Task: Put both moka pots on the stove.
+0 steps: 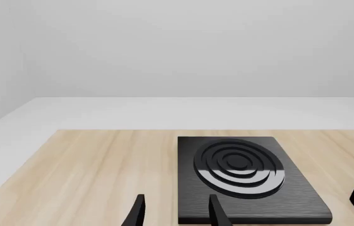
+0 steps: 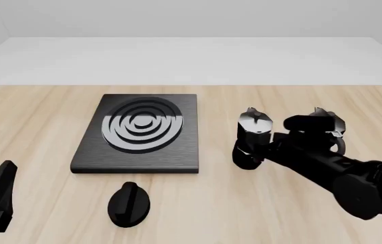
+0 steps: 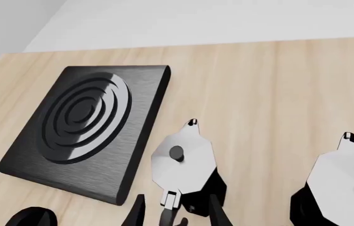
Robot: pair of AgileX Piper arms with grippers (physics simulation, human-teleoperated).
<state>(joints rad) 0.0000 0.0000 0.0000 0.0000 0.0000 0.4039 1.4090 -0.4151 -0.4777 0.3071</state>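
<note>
Right wrist view: my right gripper [image 3: 173, 212] sits open at the bottom centre, fingers either side of the nearer moka pot's [image 3: 183, 162] handle, not closed on it yet. I'd ease in until the handle is squarely between the pads, clamp, then lift straight up before swinging toward the stove [image 3: 83, 127] at left. The second moka pot [image 3: 343, 181] stands just beside at lower right; I'd watch the arm's sweep there. Front view: both pots are right of centre and the stove is centre-left with its burner bare. The black oval knob [image 2: 129, 204] lies below the stove, off the carry path. The left gripper [image 1: 173, 214] is open, holding nothing, near the stove's edge.
</note>
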